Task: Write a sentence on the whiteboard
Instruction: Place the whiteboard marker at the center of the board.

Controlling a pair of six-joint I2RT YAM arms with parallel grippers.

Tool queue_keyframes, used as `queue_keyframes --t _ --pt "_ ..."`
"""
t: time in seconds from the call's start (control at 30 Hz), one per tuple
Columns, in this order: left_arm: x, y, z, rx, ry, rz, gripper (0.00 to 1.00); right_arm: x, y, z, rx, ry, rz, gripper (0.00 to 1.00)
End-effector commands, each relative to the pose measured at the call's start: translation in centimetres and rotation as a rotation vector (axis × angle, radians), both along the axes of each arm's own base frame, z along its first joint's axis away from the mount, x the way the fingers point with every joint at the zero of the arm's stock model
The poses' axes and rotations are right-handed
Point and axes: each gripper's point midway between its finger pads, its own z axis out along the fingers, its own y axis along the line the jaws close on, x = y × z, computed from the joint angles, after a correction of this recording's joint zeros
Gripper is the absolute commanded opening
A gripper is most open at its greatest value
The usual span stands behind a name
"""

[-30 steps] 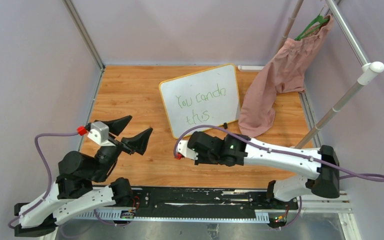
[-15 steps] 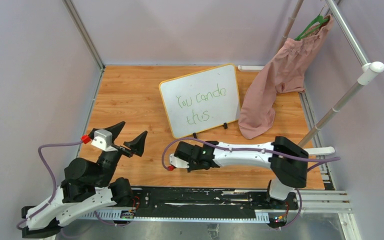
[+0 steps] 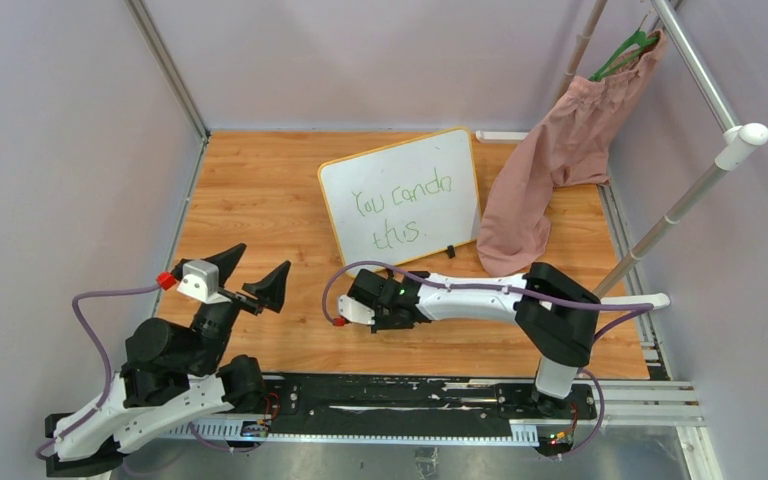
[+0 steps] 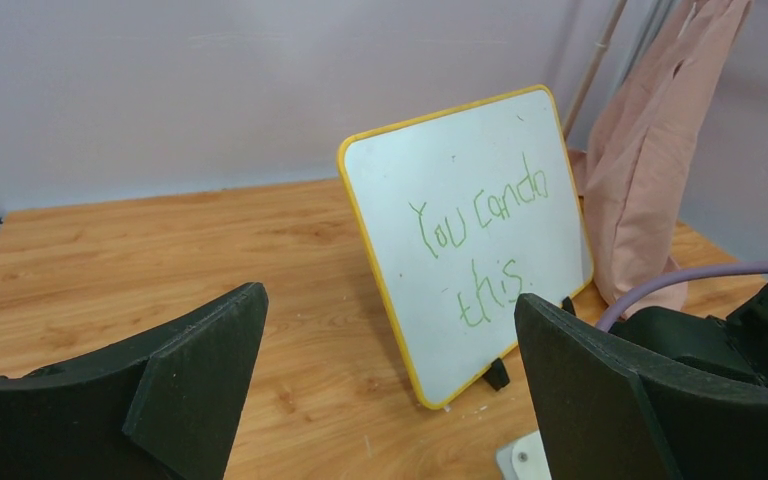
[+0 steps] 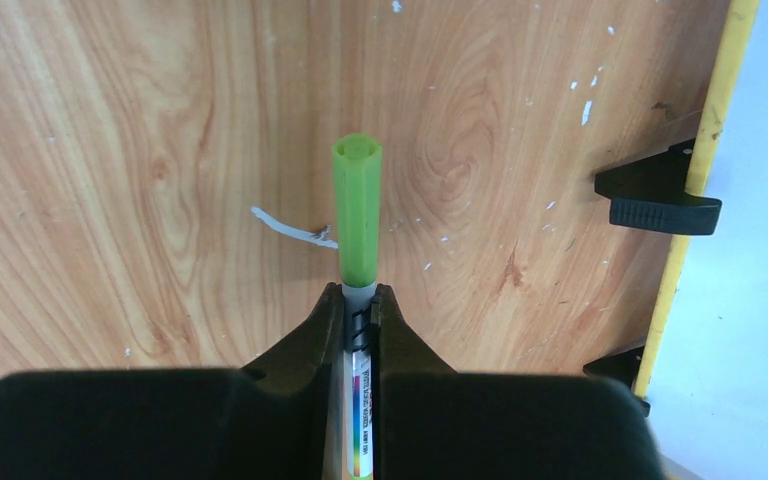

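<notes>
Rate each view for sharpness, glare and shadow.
Top view: even, soft light, no glare on the whiteboard, the sentence legible. Left wrist view: board sharp, the open left end effector close to the lens, dark and nearly featureless. Right wrist view: table grain and green marker crisp, the right end effector shut on it and underexposed.

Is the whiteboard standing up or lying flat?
Standing: the whiteboard leans back, propped on its black clip feet on the wooden table.
</notes>
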Motion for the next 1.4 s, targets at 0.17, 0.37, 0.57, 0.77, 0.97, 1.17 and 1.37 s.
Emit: queue_keyframes --t 0.17,0.37,0.57,0.77,0.97,1.17,1.37 --pt "0.4 -0.5 -0.7 0.037 0.014 0.013 1.0 1.4 -0.8 0.2 0.055 0.028 -0.066 0.0" --pt "0.5 -1.0 -1.1 0.065 0.025 0.006 1.0 1.3 -1.0 -1.0 0.053 0.045 -0.085 0.0" --pt "0.5 -1.1 -1.0 0.063 0.024 0.0 1.0 1.2 -1.4 -1.6 0.049 0.053 -0.104 0.01" --pt "0.5 -1.1 -1.0 0.065 0.026 0.001 1.0 1.4 -1.5 -2.0 0.049 0.069 -0.128 0.08" --pt "0.6 -1.0 -1.1 0.067 0.027 0.006 1.0 1.4 -1.7 -2.2 0.045 0.076 -0.142 0.14" --pt "0.6 -0.9 -1.1 0.064 0.028 0.01 1.0 1.4 -2.0 -2.5 0.036 0.081 -0.151 0.17" --pt "0.6 -0.9 -1.1 0.066 0.029 0.012 1.0 1.3 -2.1 -2.8 0.017 0.09 -0.155 0.21"
